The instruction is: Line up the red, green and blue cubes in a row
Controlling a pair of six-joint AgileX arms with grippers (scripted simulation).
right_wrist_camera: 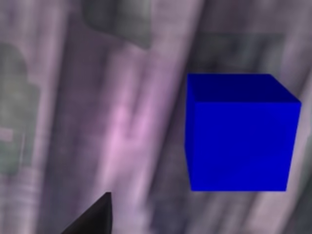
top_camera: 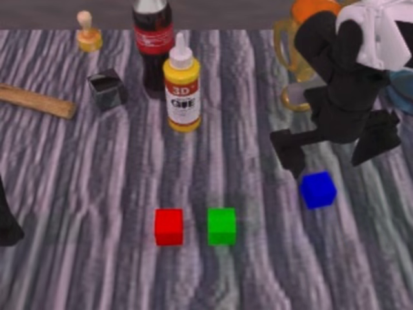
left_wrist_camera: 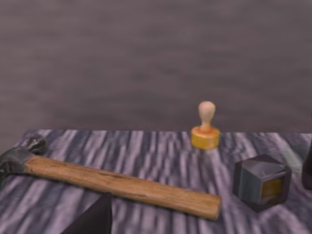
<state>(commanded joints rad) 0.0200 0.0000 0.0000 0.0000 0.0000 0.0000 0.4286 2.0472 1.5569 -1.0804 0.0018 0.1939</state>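
Observation:
The red cube (top_camera: 169, 227) and the green cube (top_camera: 221, 226) sit side by side near the front middle of the table, a small gap between them. The blue cube (top_camera: 317, 189) rests on the table to their right and a little farther back; it fills much of the right wrist view (right_wrist_camera: 241, 136). My right gripper (top_camera: 332, 154) hovers just behind and above the blue cube, open wide, its fingers apart from the cube and holding nothing. One dark fingertip (right_wrist_camera: 100, 214) shows in the right wrist view. My left gripper (top_camera: 8, 226) is parked at the table's left edge.
At the back stand a yellow glue bottle (top_camera: 182, 87), a cola bottle (top_camera: 152, 42), a glossy black box (top_camera: 107, 89) and a small wooden stamp (top_camera: 88, 33). A hammer (top_camera: 35, 101) lies at the left. Orange and blue items (top_camera: 303, 26) sit at the back right.

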